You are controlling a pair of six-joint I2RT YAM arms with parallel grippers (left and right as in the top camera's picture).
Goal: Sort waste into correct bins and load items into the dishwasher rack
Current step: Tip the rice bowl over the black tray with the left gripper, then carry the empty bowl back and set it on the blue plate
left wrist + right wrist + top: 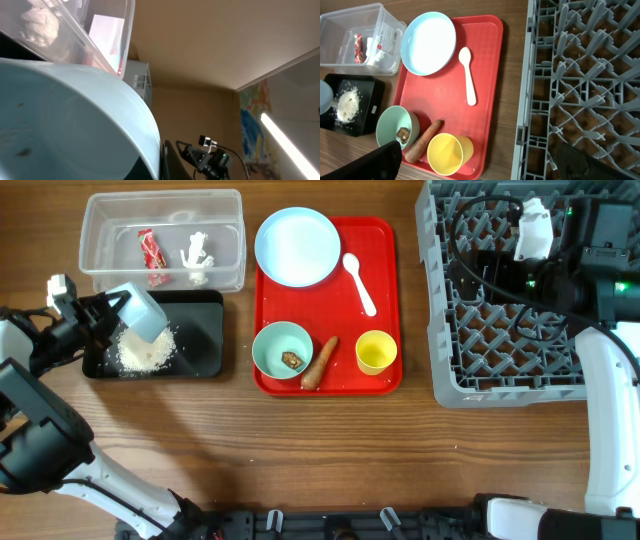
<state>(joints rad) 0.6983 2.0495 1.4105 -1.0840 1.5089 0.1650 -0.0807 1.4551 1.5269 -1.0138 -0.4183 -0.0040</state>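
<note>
Filling our left wrist view, the light-blue bowl [75, 125] shows a nearly bare inside, with the clear tub [100, 30] just behind it. Overhead, we see our left arm reaching in from the table's left edge, the left gripper [118, 312] clasping that bowl, tilted above the black tub [205, 340], where white rice-like crumbs [145, 352] lie heaped. Our right arm hangs over the dishwasher rack [500, 330]; the right wrist view shows the right gripper [479, 159] with its 2 fingers spread wide, holding nothing. On the red tray [385, 240], the pale-green bowl [270, 350] holds the brown lump [291, 359], the carrot piece [320, 362] just beside it.
</note>
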